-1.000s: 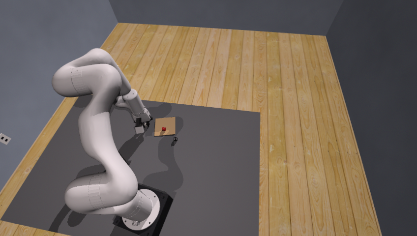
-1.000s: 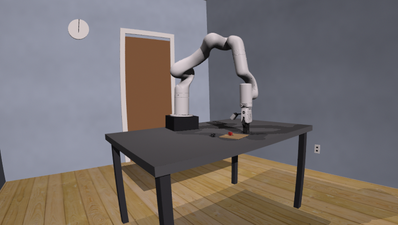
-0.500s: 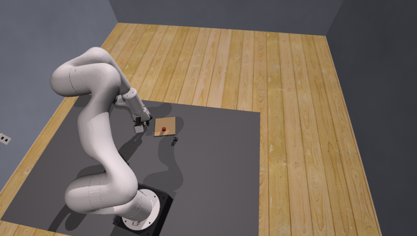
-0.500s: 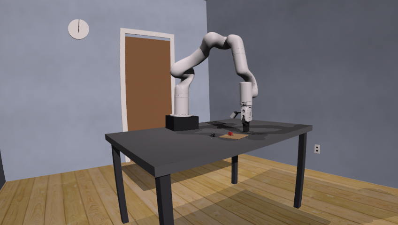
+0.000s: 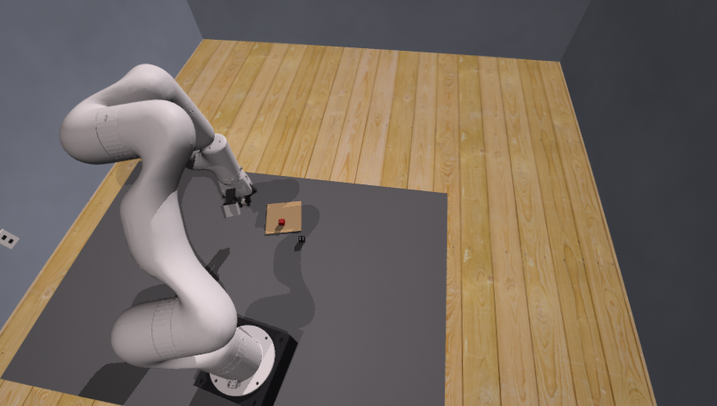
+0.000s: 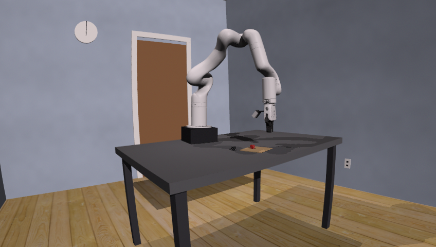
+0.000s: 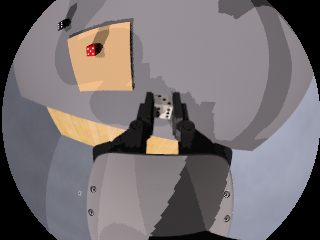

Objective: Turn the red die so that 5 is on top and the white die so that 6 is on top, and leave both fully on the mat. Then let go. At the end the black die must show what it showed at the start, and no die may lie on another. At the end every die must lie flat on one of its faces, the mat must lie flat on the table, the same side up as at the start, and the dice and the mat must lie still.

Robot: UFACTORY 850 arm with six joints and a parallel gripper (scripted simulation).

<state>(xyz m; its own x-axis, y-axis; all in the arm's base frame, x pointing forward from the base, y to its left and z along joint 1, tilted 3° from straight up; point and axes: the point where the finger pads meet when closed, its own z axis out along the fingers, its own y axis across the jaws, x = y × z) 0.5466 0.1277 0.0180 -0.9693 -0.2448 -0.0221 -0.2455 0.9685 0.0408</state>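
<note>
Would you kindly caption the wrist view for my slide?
Gripper holding the white die above the table, beside the mat carrying the red die.

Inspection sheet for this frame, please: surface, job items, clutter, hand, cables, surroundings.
Surface: dark table.
Job's things: tan mat lies flat; red die sits on it; black die is on the table beside the mat; white die is in the hand.
Clutter: nothing seen.
Hand: hand shut on the white die, raised off the table beside the mat.
Cables: nothing seen.
Surroundings: door, wall clock, wall socket, plank floor.
</note>
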